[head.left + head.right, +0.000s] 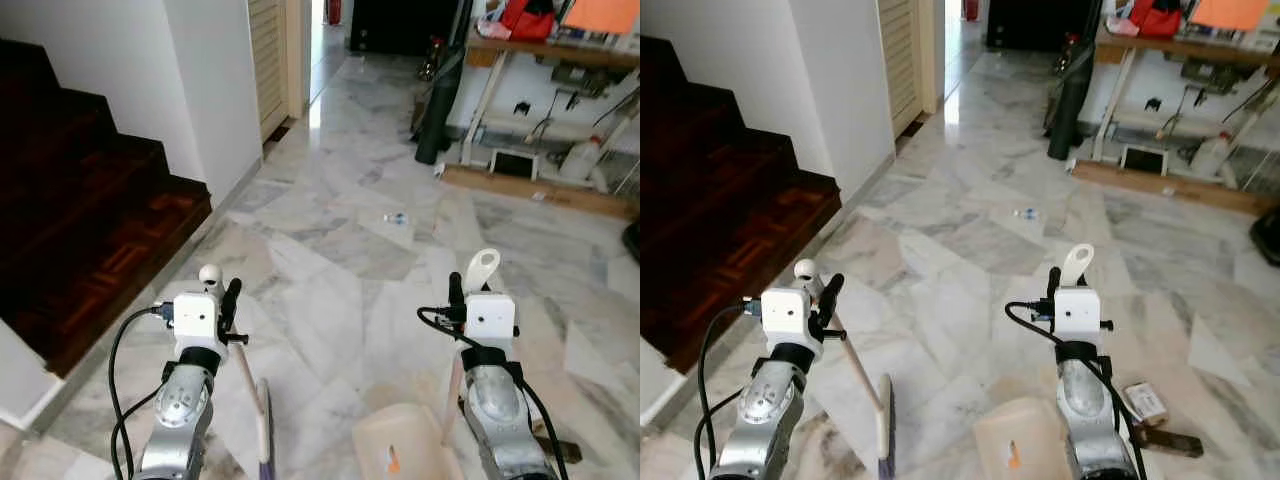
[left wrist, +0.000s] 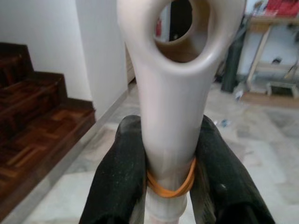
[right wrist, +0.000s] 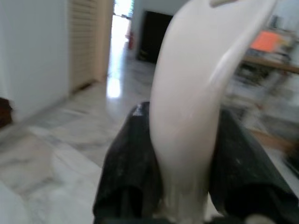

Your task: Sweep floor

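While the left gripper (image 1: 228, 312) clamps the broom handle (image 1: 243, 375), the right gripper (image 1: 458, 300) grips the dustpan handle (image 1: 483, 270); ahead lies litter (image 1: 396, 218), best swept low toward the dustpan (image 1: 400, 445).

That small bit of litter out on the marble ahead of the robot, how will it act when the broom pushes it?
The litter looks small and flat, so it is probably light and should slide readily. The marble floor shows a glossy reflection, so it may skid or scatter instead of stopping. The broom in the left pincer has a thin handle and may flex.
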`<state>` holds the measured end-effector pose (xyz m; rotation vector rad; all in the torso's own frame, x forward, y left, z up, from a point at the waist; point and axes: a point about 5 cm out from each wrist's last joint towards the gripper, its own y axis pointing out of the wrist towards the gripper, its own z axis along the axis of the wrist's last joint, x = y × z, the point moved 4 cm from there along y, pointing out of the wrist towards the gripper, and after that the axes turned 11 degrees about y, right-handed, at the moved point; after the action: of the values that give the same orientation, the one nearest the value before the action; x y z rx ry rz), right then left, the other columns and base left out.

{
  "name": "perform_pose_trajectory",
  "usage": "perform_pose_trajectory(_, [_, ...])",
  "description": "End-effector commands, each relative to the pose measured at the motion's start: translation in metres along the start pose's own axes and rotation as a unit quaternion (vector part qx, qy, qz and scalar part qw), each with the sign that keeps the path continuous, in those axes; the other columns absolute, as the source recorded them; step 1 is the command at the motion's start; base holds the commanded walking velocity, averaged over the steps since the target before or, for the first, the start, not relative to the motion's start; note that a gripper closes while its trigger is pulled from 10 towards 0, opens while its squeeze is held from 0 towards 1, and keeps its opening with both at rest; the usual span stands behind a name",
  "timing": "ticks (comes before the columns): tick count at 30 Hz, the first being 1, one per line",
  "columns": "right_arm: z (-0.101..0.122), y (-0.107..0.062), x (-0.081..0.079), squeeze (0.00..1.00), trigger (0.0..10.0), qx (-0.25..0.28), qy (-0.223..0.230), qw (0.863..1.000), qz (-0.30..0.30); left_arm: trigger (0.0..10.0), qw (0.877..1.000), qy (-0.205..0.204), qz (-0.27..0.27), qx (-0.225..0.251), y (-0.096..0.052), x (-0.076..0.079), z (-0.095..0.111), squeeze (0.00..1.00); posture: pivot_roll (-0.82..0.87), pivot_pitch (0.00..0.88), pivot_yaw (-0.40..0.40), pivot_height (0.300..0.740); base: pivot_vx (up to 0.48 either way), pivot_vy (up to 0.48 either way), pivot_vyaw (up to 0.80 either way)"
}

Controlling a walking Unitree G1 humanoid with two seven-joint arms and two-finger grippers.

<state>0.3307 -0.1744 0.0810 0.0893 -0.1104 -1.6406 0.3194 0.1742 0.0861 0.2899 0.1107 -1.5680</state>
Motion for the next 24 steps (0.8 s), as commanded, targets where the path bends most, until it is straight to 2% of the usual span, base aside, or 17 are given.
perform_pose_trajectory(1, [0.0082, 0.0027, 0.0030, 0.00, 10.0, 0.017, 0.011, 1.000, -0.006, 10.0, 1.000, 0.005, 0.001, 0.028, 0.0062, 0.0000, 0.0147, 0.00, 0.07, 0.000, -0.004, 0.740, 0.382, 0.000, 0.00])
perform_pose_trajectory(24, [0.0073, 0.0028, 0.0010, 0.00, 10.0, 0.016, 0.018, 1.000, -0.008, 10.0, 1.000, 0.002, 0.001, 0.030, 0.0072, 0.0010, 0.0172, 0.00, 0.07, 0.000, -0.001, 0.740, 0.386, 0.000, 0.00])
